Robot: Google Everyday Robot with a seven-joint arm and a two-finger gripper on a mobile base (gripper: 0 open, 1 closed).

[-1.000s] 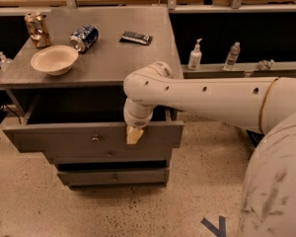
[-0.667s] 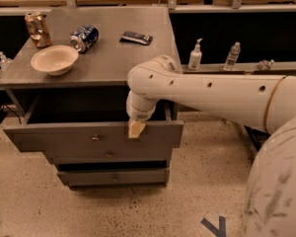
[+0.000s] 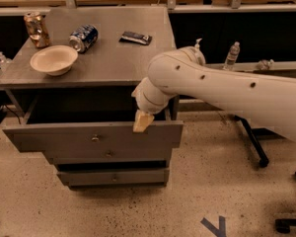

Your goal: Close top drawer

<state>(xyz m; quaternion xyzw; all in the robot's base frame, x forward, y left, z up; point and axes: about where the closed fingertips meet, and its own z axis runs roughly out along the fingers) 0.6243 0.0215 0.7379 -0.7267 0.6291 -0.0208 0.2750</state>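
Note:
The top drawer [image 3: 64, 137] is a wide grey drawer pulled out of the grey cabinet [image 3: 108, 63], with a small round knob [image 3: 94, 138] at the centre of its front panel. Its dark inside shows above the panel. My white arm reaches in from the right. The gripper [image 3: 142, 121] hangs down at the drawer front's upper edge, right of centre, with a tan fingertip against the panel's top. Two other grey knobbed drawer fronts [image 3: 111, 176] sit below, pushed further in.
On the cabinet top stand a beige bowl [image 3: 54, 59], a copper can [image 3: 36, 29], a lying blue can [image 3: 84, 37] and a dark packet [image 3: 135, 37]. Bottles [image 3: 232, 56] line a shelf to the right. A chair base [image 3: 256, 147] stands on the speckled floor at right.
The arm has shifted a little to the right and its elbow has risen; the gripper stays at the drawer front's top edge. The drawer looks about as far out as before.

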